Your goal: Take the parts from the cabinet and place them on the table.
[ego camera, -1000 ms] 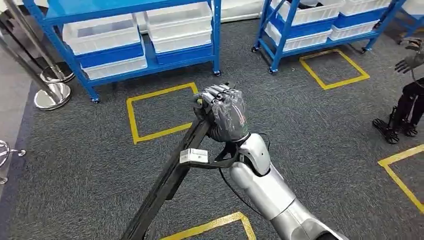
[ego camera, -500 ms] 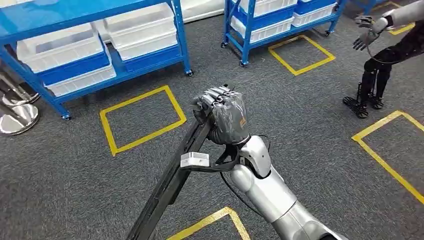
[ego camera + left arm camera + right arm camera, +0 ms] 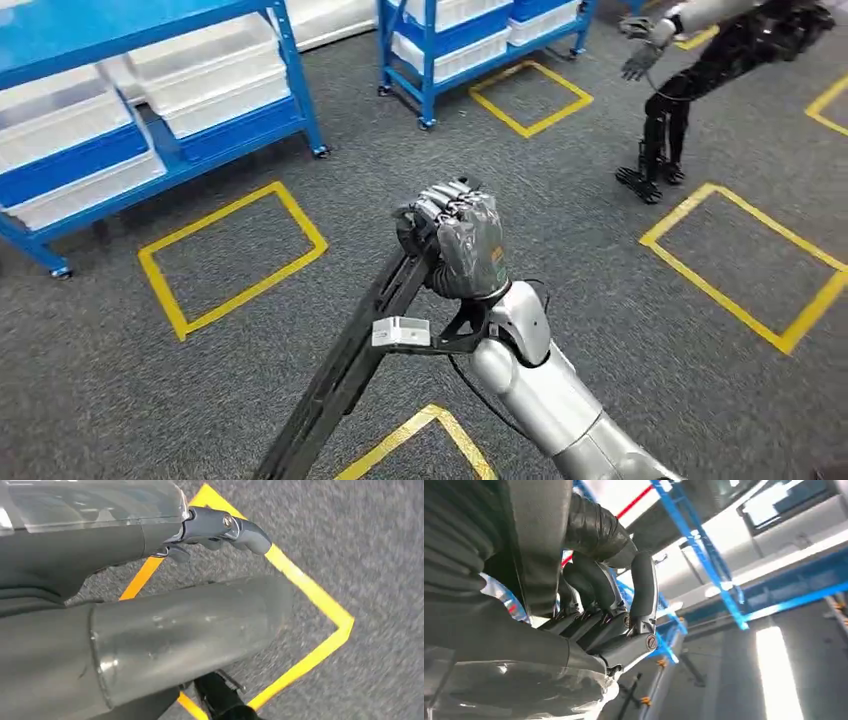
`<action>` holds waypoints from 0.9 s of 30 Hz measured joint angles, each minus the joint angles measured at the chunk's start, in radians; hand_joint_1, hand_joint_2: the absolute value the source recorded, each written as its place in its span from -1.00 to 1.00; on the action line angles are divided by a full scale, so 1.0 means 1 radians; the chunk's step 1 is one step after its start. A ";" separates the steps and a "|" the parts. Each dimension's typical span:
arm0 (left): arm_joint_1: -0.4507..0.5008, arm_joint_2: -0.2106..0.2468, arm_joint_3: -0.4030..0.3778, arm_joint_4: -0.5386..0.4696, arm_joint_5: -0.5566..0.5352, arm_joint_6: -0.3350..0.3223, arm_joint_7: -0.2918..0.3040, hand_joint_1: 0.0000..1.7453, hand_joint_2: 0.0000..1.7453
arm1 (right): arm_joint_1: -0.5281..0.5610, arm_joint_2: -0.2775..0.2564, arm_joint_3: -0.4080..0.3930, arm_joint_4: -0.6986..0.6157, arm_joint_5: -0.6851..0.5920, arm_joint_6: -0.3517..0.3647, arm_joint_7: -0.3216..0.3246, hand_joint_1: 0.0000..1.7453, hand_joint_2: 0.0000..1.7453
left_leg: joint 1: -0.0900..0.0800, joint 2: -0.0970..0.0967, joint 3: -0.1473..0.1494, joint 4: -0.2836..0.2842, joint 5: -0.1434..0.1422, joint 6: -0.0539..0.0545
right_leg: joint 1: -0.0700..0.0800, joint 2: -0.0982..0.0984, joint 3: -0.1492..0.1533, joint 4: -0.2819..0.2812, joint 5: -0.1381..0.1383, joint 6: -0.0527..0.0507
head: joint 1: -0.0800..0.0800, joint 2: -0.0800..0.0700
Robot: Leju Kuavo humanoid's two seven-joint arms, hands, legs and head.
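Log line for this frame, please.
phase: carrying | right hand: grips long black part at its upper end | left hand: holds nothing | floor: grey carpet, yellow squares

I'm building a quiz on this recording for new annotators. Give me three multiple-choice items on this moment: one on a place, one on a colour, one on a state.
1. Where is the long black part?
A. On a shelf
B. In the right hand
C. On the floor

2. What colour are the rack frames?
A. Blue
B. Red
C. Green

3. How is the right hand?
A. Spread open
B. Closed round the part
C. Flat on the carpet

Key: 1 B, the fingers wrap its upper end; 2 A, blue posts and shelves in the head view; 3 B, the fingers curl round the part.
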 joint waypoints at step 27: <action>0.000 0.024 -0.021 0.000 0.026 -0.006 -0.024 -1.00 -1.00 | -0.032 0.005 0.000 -0.053 -0.002 0.021 -0.008 1.00 1.00 | 0.003 -0.051 -0.001 0.011 -0.008 0.004 | 0.008 0.015 -0.043 0.053 -0.049 -0.010 | 0.001 0.000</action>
